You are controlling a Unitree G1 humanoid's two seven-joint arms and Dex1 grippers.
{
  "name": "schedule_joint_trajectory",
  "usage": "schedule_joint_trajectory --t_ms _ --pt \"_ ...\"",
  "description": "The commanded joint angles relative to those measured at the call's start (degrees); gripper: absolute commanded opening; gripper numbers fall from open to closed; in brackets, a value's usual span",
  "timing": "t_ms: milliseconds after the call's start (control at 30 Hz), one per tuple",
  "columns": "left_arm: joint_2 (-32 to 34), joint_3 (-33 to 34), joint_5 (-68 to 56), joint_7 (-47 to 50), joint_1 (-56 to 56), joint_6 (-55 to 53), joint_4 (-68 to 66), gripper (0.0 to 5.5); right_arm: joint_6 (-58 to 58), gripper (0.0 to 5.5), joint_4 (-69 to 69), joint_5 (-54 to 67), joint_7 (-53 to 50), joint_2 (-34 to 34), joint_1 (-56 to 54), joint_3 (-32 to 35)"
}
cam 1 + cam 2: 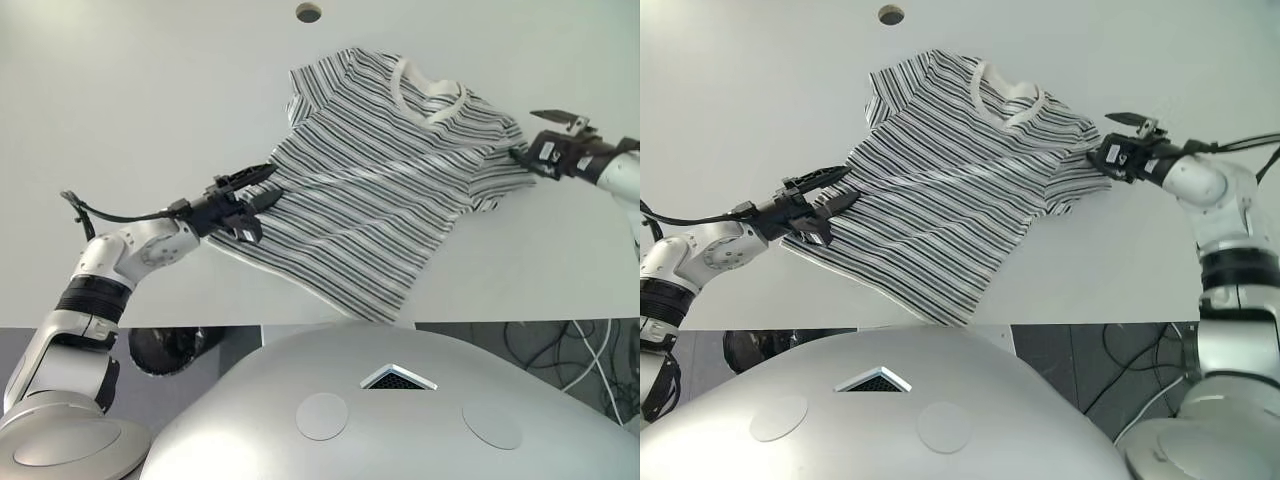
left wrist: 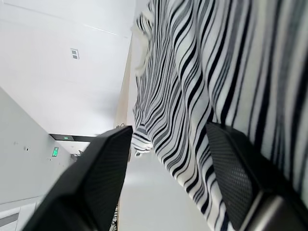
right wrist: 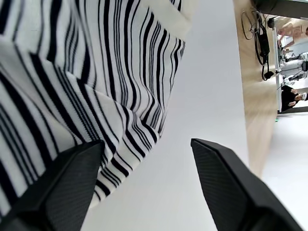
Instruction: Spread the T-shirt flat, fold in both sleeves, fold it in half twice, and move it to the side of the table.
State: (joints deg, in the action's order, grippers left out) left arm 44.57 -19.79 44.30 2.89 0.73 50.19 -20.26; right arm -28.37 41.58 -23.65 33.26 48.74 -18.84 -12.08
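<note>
Striped T-shirt [image 1: 380,200] lies spread on white bench [image 1: 130,90], skewed, collar toward far right. Left tool [image 1: 272,183] sits at the shirt's left side edge near the hem, fingers wide apart, nothing clamped. Right tool [image 1: 1102,138] is at the right-hand sleeve [image 1: 495,175], fingers likewise apart, gripping nothing.

T-shirt [image 1: 380,190] side edge hidden under left gripper [image 1: 272,183], sleeve tip behind right gripper [image 1: 523,133]

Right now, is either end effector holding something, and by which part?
Nothing is held. Both are open: the left end effector at the side edge of the shirt, the right end effector at a sleeve.
</note>
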Motion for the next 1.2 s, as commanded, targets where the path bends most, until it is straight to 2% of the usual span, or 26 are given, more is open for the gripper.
schedule_joint_trajectory --t_ms 33,167,267,367,500,600,700,800,900,1000,1100,1200 --pt "-1.8 1.8 -1.0 -0.1 -0.3 -6.1 -1.1 2.85 0.9 3.41 17.5 -10.0 -3.2 -5.7 -13.7 -8.7" --pt "-5.4 2.9 -5.7 -1.9 -1.1 -9.8 3.8 2.85 3.6 3.41 29.2 -17.0 -10.5 -10.8 -25.6 -15.6" --pt "-5.8 -0.9 -17.9 -11.7 -5.9 -9.9 15.1 2.85 5.1 3.41 33.0 -19.3 -15.3 -14.8 -30.8 -18.1" --pt "-3.1 -5.7 -28.6 -22.5 -10.6 -11.4 26.0 2.85 4.5 3.41 34.4 -19.0 -17.9 -17.4 -32.8 -18.3" --pt "0.0 -7.6 -34.5 -31.6 -13.8 -14.5 31.2 2.85 0.3 3.41 33.5 -12.9 -20.1 -15.7 -33.1 -12.5" --pt "-0.5 -7.3 -30.5 -33.1 -13.9 -15.4 28.0 2.85 -4.7 3.41 30.2 -6.1 -20.9 -10.4 -31.3 -6.0" --pt "-2.3 -7.0 -26.8 -32.1 -12.9 -15.4 24.5 2.85 -10.0 3.41 19.4 4.6 -17.1 -4.9 -23.2 2.4" --pt "-2.2 -6.8 -37.3 -35.9 -15.0 -17.5 30.4 2.85 -8.7 3.41 -8.2 22.0 -8.1 -3.2 -2.9 8.2" --pt "1.7 -4.0 -64.7 -40.9 -16.0 -23.5 44.7 2.85 -1.6 3.41 -35.4 32.3 -0.1 -0.1 17.9 3.7" --pt "1.1 1.9 -85.0 -40.7 -11.8 -29.7 51.1 2.85 2.0 3.41 -48.8 30.5 6.2 2.7 30.1 -4.0" --pt "-1.4 3.9 -93.0 -39.6 -7.8 -34.4 53.0 2.85 4.8 3.41 -53.2 27.0 9.4 2.6 34.9 -7.1" --pt "-4.0 4.3 -91.3 -39.8 -6.5 -37.5 52.3 2.85 7.7 3.41 -56.5 25.1 10.4 3.9 39.2 -5.8"
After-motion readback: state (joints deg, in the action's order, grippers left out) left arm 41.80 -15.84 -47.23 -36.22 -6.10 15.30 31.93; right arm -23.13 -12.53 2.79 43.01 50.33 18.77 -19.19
